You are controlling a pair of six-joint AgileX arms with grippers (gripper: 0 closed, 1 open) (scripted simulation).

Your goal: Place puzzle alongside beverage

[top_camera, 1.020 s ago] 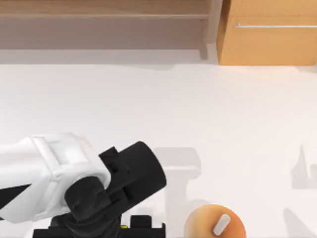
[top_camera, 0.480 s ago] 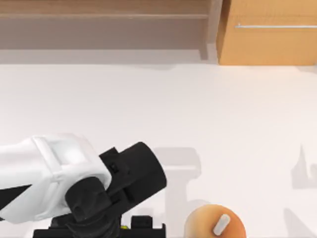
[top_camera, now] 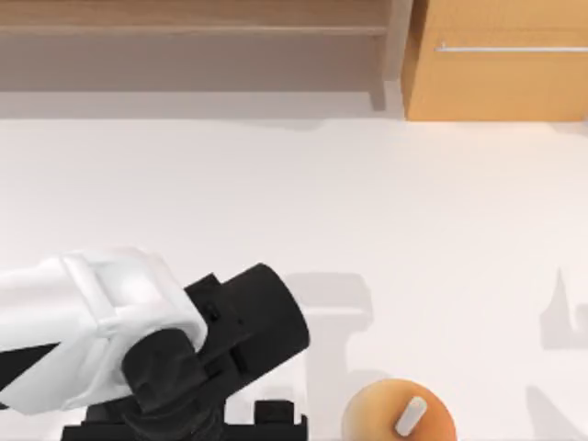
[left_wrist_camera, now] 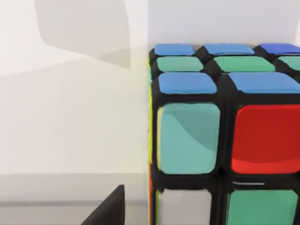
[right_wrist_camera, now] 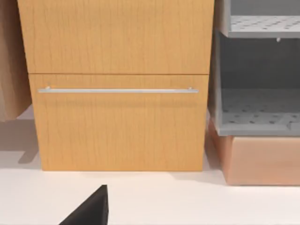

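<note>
The puzzle (left_wrist_camera: 225, 136) looms close in the left wrist view, a cube with blue, teal, red and white tiles in a black grid. One dark fingertip (left_wrist_camera: 110, 211) of my left gripper stands just off its side, with a narrow gap between them. From above, my left gripper (top_camera: 274, 415) is low at the table's front edge under the black wrist, open, and the arm hides the puzzle. The orange beverage (top_camera: 386, 418) with its white stub stands to the right of that gripper. My right gripper (right_wrist_camera: 89, 211) is parked facing the cabinet.
A wooden drawer cabinet (top_camera: 496, 64) with a metal handle (right_wrist_camera: 117, 90) stands at the back right. A low wooden shelf (top_camera: 193, 28) runs along the back. Grey wire shelves (right_wrist_camera: 258, 108) sit beside the cabinet. White tabletop (top_camera: 303, 202) stretches between the back furniture and the arm.
At the front edge in the top view, the left gripper's dark finger block has shifted slightly right, and the yellow sliver beside it is gone. The beverage has not moved.
</note>
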